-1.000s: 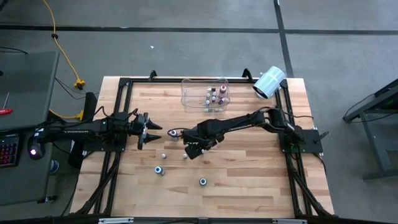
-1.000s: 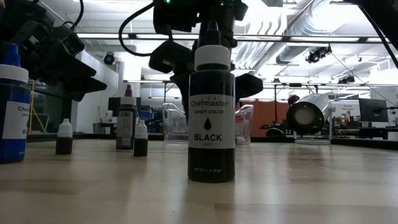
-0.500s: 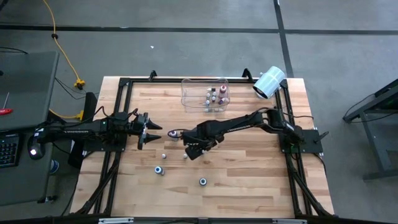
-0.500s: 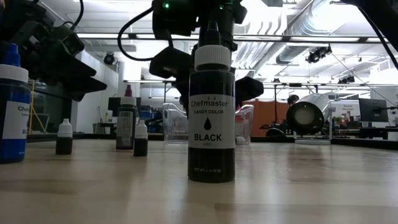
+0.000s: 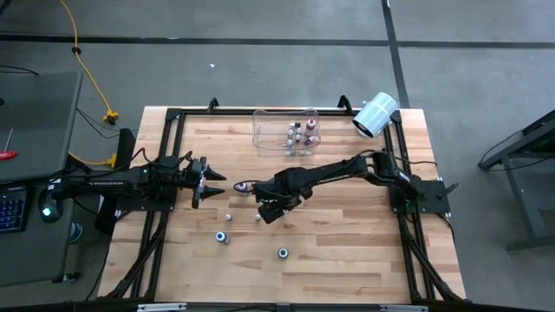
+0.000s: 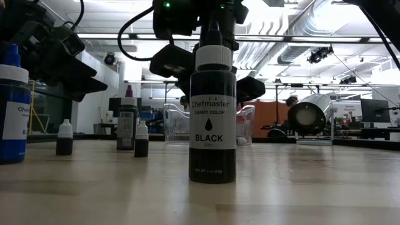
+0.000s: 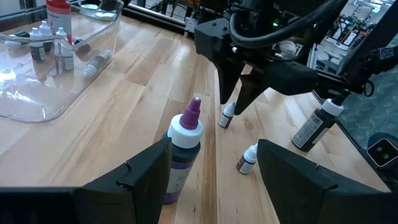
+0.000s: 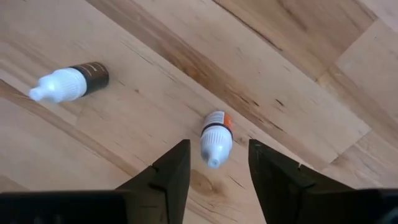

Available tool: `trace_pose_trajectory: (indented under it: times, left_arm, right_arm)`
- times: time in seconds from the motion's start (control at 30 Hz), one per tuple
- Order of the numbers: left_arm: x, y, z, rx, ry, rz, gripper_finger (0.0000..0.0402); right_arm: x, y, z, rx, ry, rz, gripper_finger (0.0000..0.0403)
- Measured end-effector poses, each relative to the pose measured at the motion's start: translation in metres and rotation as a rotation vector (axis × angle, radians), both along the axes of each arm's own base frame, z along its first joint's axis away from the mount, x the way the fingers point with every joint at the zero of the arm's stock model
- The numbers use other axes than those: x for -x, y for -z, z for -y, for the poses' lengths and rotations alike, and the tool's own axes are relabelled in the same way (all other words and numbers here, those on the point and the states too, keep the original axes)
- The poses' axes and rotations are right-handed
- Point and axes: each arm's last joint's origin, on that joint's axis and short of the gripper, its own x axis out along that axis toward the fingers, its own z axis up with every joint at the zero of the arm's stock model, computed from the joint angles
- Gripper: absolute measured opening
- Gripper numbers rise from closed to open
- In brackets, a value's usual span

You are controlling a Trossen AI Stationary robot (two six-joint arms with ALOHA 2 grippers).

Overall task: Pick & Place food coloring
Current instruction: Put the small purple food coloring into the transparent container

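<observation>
The left gripper [image 5: 211,181] is waiting with jaws apart beside a purple-tipped bottle [image 7: 182,149]. The right gripper [image 8: 213,163] is hanging over a small orange-banded bottle [image 8: 215,137] standing on the surface [image 5: 347,243], jaws apart on either side, not touching. The clear bin [image 5: 264,132] is holding several small bottles [image 5: 299,133].

Visible in the high view beside the right tool [image 5: 270,209]: the small dropper bottle [image 8: 215,138] between its fingers. Too small there to tell colours or labels of the bottles in the clear bin [image 5: 286,130] beyond that tool.

Blocked in the low view by the black bottle [image 6: 212,119] in front: the right tool's fingertips. Cut by that picture's edge: the blue bottle [image 6: 11,112].

Cut off at the wrist pictures' edges: both tools' fingers. Lost behind one finger of the left tool [image 7: 214,143]: the base of the purple-tipped bottle [image 7: 182,152] just ahead. Cropped beyond it: the bin.
</observation>
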Motion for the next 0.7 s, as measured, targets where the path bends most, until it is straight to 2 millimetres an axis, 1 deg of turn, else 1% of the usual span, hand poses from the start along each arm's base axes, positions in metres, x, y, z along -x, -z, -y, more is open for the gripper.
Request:
trace_pose_trajectory:
  times: [0.33, 0.7]
  left_arm:
    - [0.0, 0.0, 0.0, 0.0, 0.0, 0.0, 0.0234]
    - [0.0, 0.0, 0.0, 0.0, 0.0, 0.0, 0.0234]
  right_arm:
    - [-0.0005, -0.0001, -0.0001, 0.001, -0.011, 0.006, 0.0129]
    - [-0.0011, -0.0003, -0.0005, -0.006, -0.013, 0.013, 0.0128]
